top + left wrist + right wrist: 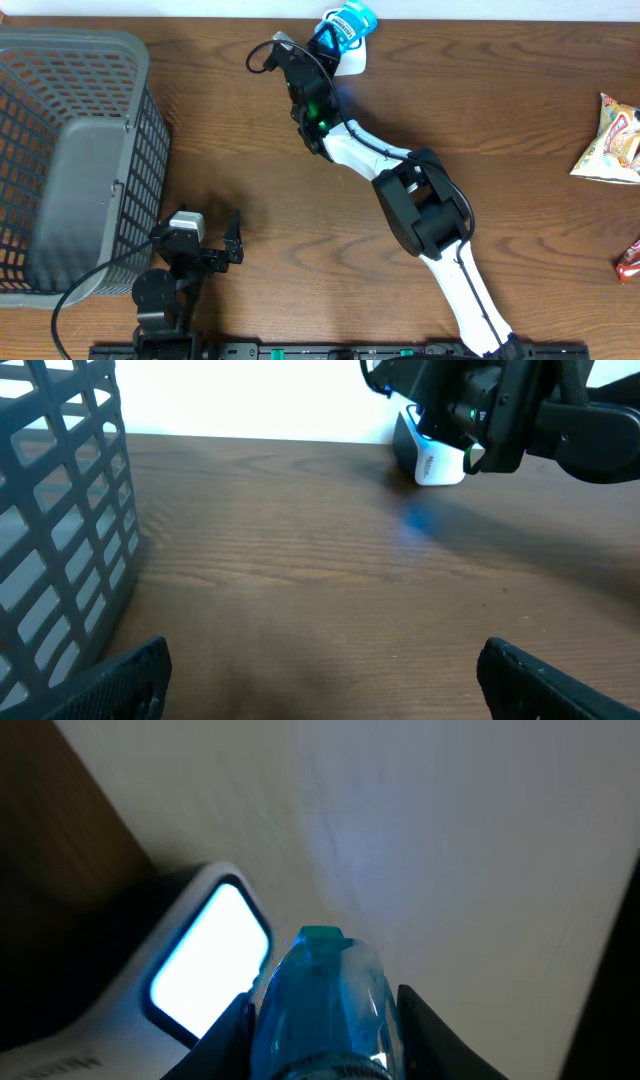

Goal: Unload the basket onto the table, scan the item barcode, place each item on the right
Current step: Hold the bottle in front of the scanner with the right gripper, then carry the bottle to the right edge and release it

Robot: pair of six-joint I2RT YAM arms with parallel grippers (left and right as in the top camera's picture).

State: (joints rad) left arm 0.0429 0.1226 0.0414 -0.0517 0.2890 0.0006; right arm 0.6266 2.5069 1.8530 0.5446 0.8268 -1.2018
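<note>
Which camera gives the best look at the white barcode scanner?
The right wrist view: the scanner sits close, its glowing window plain. Overhead shows only a white edge beneath the blue bottle. The left wrist view shows it small and far off.

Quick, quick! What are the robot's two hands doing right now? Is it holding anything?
Left gripper: open, holding nothing.
Right gripper: closed on the blue bottle.

Shop-checkout mock-up: barcode scanner [438, 466], grey basket [70, 42], snack packet [612, 140] on table [520, 90].
</note>
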